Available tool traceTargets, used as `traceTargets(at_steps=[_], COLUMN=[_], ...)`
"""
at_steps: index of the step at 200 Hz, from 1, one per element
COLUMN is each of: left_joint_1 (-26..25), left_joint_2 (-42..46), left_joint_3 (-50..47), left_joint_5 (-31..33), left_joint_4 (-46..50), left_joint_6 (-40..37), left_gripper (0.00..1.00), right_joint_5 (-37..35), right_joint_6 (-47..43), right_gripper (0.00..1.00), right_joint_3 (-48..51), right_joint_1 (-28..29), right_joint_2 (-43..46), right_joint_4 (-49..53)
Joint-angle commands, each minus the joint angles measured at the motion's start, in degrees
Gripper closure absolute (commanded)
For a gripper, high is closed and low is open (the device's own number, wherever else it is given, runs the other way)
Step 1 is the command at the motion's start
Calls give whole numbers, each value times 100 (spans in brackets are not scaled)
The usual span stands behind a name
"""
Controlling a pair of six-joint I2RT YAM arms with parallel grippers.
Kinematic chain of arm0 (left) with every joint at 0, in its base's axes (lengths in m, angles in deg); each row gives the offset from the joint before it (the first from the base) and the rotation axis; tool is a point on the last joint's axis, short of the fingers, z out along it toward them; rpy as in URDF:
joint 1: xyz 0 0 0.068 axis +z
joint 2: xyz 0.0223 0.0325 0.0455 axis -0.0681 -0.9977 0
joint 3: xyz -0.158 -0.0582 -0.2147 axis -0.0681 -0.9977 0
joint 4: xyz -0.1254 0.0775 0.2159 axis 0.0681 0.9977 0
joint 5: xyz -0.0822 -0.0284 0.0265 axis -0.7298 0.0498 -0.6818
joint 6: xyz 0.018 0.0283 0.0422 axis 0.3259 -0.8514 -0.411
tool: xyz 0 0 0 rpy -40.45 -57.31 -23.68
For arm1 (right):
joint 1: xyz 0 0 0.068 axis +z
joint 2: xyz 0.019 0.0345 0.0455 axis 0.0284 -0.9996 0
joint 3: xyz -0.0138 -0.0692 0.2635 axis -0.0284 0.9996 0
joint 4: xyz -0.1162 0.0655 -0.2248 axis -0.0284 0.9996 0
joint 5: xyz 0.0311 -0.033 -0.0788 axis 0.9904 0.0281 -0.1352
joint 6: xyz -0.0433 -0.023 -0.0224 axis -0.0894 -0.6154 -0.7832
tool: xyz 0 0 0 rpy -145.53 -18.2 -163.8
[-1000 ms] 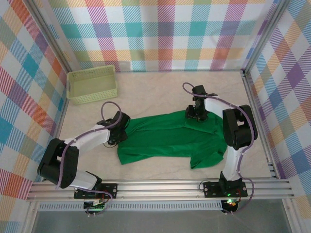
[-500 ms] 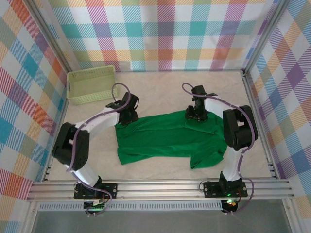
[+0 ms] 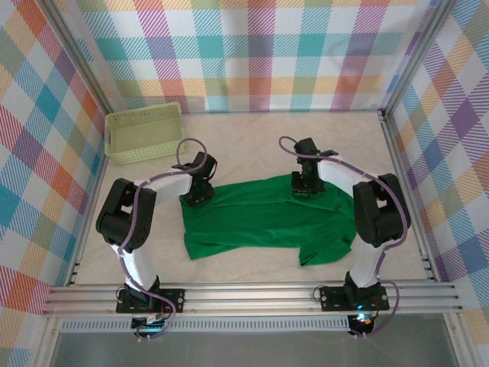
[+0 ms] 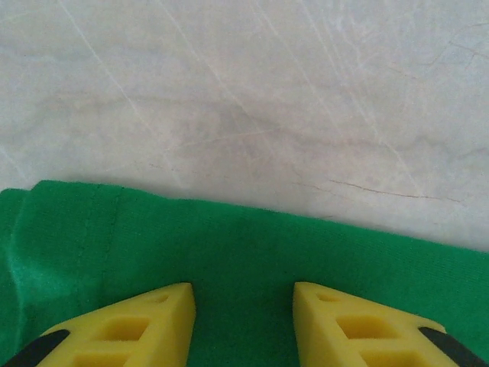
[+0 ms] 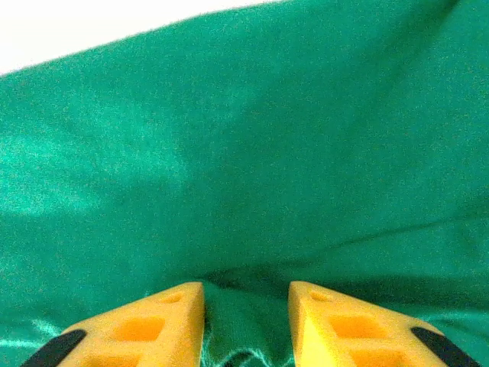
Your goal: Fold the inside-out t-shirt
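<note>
On the pale marbled counter [image 3: 252, 145] we see the green t-shirt [image 3: 260, 218] spread flat, mid-surface. Left fingers [image 4: 130, 329] sit spread over its far-left edge. Right fingers [image 5: 137, 321] straddle a pucker near its far edge; whether they pinch it we cannot tell.

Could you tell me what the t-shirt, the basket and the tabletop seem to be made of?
T-shirt: soft, matte knit fabric, going by its wrinkles and fuzzy weave. Basket: probably moulded plastic, given the rigid lattice walls. Tabletop: smooth, pale, marble-look surface with fine veins; stone or printed laminate, I cannot tell.
</note>
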Motion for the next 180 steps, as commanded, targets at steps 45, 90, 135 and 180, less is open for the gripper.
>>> traceTargets(at_steps=[45, 90, 135, 180], left_joint_1=[167, 217, 200, 213], left_joint_2=[71, 104, -66, -488], left_joint_3=[-291, -94, 194, 585], left_joint_5=[128, 152, 1, 156], left_joint_4=[97, 232, 324, 352], left_joint_6=[-71, -193, -276, -346], left_gripper=[59, 58, 57, 56], right_joint_5=[270, 134, 88, 386], right_joint_6=[121, 132, 298, 437], right_gripper=[70, 68, 57, 55], right_joint_3=[810, 869, 110, -918], right_joint_1=[213, 178, -399, -1046], right_joint_2=[648, 1411, 636, -1062], right_joint_4=[389, 768, 463, 399])
